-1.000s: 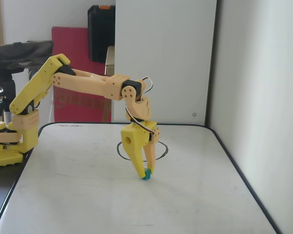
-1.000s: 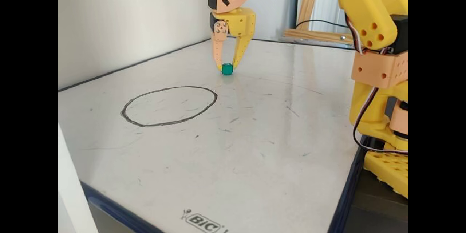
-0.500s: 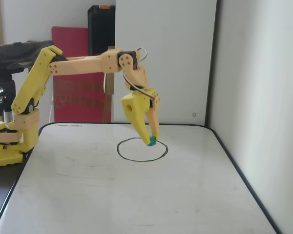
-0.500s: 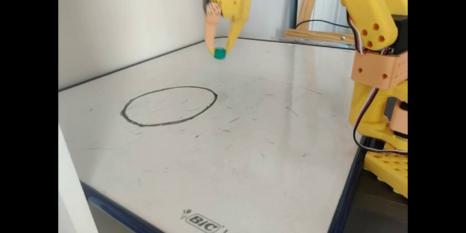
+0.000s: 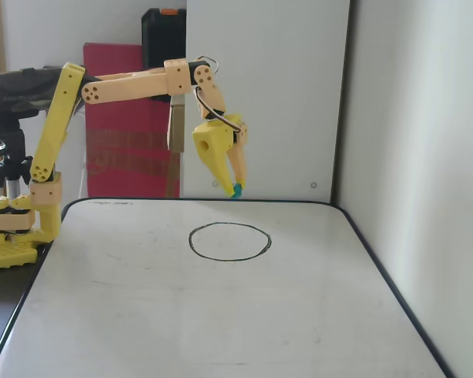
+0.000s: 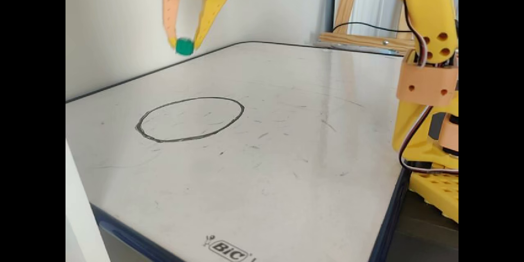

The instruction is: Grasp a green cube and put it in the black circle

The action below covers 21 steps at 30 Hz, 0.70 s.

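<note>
Both fixed views show the gripper [image 6: 184, 45] raised above the whiteboard [image 6: 286, 131], its two fingers closed narrowly on the green cube [image 6: 184, 46], which is pinched between the fingertips and hangs clear of the surface. From the front-facing fixed view, the cube [image 5: 236, 190] sits at the very tip of the downward-pointing fingers, above the drawn circle. The grasp part of the task looks done; lowering and release remain. The black circle [image 6: 190, 119] drawn on the board is empty, and it lies below the gripper in both views, so the cube is already about over it. The yellow arm [image 5: 126, 87] reaches out roughly level from its base [image 5: 12, 228] at the left of the front view, then bends sharply down at the wrist.
</note>
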Available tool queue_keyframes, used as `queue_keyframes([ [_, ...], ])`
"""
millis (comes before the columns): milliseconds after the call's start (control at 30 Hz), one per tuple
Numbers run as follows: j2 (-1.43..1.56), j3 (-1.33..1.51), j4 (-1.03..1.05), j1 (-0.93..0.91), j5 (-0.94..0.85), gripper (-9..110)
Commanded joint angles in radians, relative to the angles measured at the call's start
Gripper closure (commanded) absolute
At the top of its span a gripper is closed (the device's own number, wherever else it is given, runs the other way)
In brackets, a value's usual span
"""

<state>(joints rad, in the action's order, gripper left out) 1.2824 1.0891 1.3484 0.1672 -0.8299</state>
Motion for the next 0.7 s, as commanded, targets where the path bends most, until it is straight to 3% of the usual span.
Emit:
queue_keyframes([
  [0, 0.014, 0.049, -0.049, 0.023, 0.020, 101],
  [667, -0.147, 0.081, -0.097, -0.020, 0.034, 101],
])
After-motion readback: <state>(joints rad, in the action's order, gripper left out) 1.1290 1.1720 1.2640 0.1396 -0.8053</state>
